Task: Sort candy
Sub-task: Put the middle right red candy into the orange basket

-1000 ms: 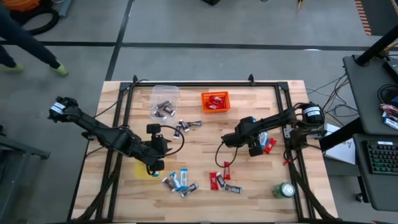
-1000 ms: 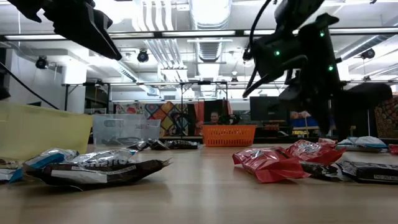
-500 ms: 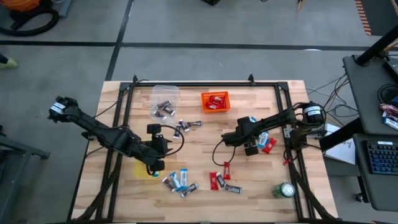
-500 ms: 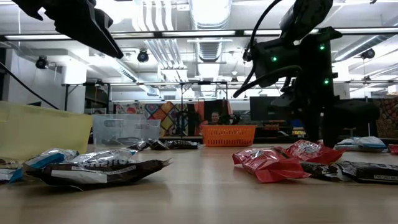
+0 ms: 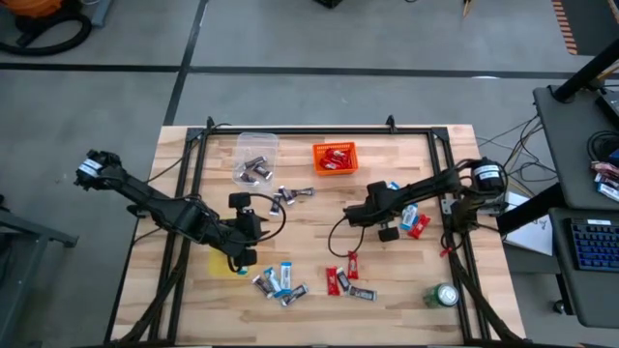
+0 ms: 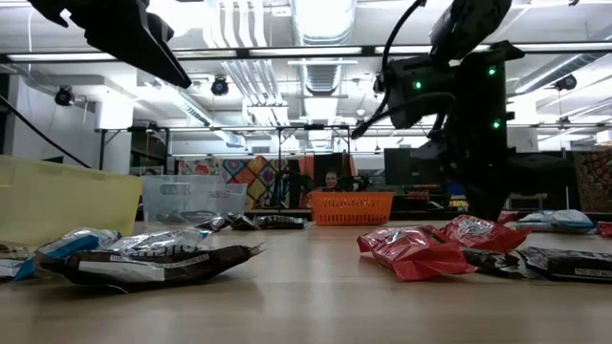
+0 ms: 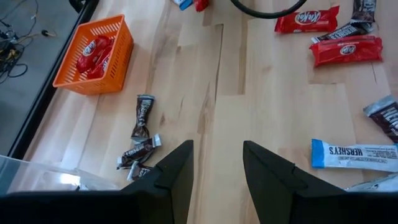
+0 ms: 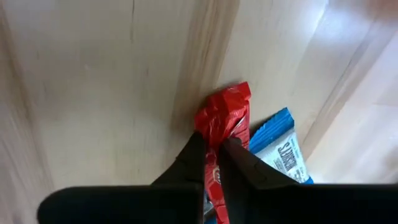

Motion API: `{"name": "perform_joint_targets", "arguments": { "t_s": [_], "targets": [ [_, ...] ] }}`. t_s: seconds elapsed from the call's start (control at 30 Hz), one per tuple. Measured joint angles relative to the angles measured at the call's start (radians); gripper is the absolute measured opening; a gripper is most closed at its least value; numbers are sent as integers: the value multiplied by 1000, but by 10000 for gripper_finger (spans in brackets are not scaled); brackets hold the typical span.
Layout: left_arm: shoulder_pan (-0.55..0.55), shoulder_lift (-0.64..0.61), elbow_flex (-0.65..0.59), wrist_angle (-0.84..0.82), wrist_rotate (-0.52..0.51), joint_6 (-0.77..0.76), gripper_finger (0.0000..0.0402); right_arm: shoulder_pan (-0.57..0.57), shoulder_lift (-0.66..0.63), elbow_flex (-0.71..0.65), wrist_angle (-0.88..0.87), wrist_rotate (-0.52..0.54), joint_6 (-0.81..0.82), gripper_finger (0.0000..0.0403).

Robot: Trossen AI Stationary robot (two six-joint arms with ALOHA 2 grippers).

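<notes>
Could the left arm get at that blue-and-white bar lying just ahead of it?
Probably yes. The left gripper hangs above bare wood with its jaws apart, and the blue-and-white bar lies flat on the table with nothing between them.

Looking like a robotics lab: exposed ceiling ducts running overhead, grey concrete floor, cables trailing beside the wooden counter, a desk with keyboard sitting alongside.

Red candy and dark bars foreground; orange basket behind; arms overhead.
</notes>
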Motion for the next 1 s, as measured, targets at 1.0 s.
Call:
{"name": "perform_joint_targets", "arguments": {
  "t_s": [1.0],
  "targets": [
    [0, 0, 0, 46, 2, -98, 122, -348, -135, 83, 847, -34, 42, 12]
  ]
}}
